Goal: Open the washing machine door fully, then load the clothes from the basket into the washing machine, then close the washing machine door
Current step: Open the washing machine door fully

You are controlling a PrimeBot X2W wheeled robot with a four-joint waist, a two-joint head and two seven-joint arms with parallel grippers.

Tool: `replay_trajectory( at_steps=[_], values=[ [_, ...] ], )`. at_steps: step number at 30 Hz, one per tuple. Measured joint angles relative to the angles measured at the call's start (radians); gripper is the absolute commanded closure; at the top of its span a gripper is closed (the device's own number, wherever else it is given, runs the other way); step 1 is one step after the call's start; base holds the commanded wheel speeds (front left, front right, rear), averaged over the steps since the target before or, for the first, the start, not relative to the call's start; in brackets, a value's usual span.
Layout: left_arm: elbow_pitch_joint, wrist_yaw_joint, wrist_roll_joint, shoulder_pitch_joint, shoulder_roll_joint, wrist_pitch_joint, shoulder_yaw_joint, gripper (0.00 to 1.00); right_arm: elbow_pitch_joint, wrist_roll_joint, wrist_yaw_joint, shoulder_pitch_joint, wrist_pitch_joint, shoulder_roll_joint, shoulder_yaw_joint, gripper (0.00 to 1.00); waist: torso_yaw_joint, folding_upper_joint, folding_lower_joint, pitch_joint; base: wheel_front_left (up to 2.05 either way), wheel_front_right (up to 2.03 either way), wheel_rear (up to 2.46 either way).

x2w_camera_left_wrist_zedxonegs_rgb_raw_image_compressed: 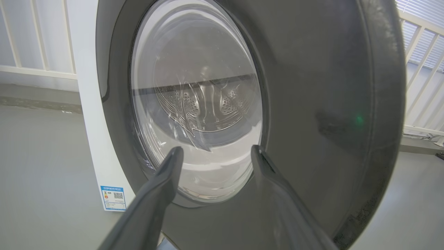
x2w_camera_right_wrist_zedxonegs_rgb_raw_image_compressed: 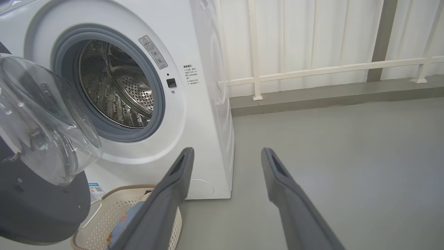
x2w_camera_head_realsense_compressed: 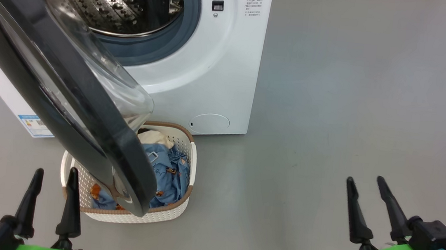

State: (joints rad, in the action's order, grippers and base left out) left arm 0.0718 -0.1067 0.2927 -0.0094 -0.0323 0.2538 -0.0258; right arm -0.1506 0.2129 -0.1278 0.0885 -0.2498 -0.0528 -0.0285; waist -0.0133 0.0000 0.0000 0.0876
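Clothes (x2w_camera_head_realsense_compressed: 170, 173) lay heaped in the basket (x2w_camera_head_realsense_compressed: 164, 214), light-blue pieces with a cream one at the back; the basket stood on the grey floor (x2w_camera_head_realsense_compressed: 332, 111) just in front of the washing machine (x2w_camera_head_realsense_compressed: 230, 59), partly beneath the washing machine door (x2w_camera_head_realsense_compressed: 93, 136), which hung swung out over it, the steel drum (x2w_camera_head_realsense_compressed: 107, 5) showing behind. Left gripper (x2w_camera_head_realsense_compressed: 56, 169) hovered near the basket's front left corner, fingers spread wide, holding nothing; right gripper (x2w_camera_head_realsense_compressed: 365, 178) hung well apart to the right above the floor, fingers likewise parted wide and empty.

No wording is legible. The washer (x2w_camera_right_wrist_zedxonegs_rgb_raw_image_compressed: 204, 104) carries a blue sticker (x2w_camera_left_wrist_zedxonegs_rgb_raw_image_compressed: 113, 198) with a QR code, a warning-triangle label (x2w_camera_right_wrist_zedxonegs_rgb_raw_image_compressed: 153, 51) and tiny printed lines (x2w_camera_right_wrist_zedxonegs_rgb_raw_image_compressed: 190, 74).
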Motion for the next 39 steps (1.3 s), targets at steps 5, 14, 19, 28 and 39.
replay_trajectory(
  at_steps=[5, 14, 19, 28, 39],
  values=[
    [0.000, 0.001, 0.000, 0.005, 0.000, 0.000, 0.002, 0.00, 0.004, -0.003, 0.000, -0.009, 0.000, 0.002, -0.018, 0.00, 0.000, 0.0000, 0.0000, -0.007, 0.00, 0.00, 0.00],
    [0.001, 0.016, -0.019, 0.030, 0.000, 0.000, 0.005, 0.00, -0.002, -0.026, 0.000, -0.010, 0.000, 0.002, -0.018, 0.00, 0.003, 0.0000, 0.0000, -0.024, 0.00, 0.00, 0.00],
    [0.001, 0.016, -0.028, 0.032, -0.001, 0.000, 0.012, 0.00, -0.016, -0.026, 0.000, -0.012, 0.000, 0.002, -0.021, 0.00, 0.007, 0.0000, 0.0000, -0.032, 0.00, 0.00, 0.00],
    [0.024, 0.016, -0.036, 0.048, -0.001, 0.000, 0.022, 0.00, -0.036, -0.030, 0.000, -0.028, 0.000, 0.002, -0.024, 0.00, 0.009, 0.0000, 0.0000, -0.037, 0.00, 0.00, 0.00],
    [0.059, 0.016, -0.054, 0.048, -0.001, 0.000, 0.028, 0.00, -0.063, -0.047, 0.000, -0.028, 0.000, 0.003, -0.038, 0.00, 0.008, 0.0000, 0.0000, -0.046, 0.00, 0.00, 0.00]
  ],
)
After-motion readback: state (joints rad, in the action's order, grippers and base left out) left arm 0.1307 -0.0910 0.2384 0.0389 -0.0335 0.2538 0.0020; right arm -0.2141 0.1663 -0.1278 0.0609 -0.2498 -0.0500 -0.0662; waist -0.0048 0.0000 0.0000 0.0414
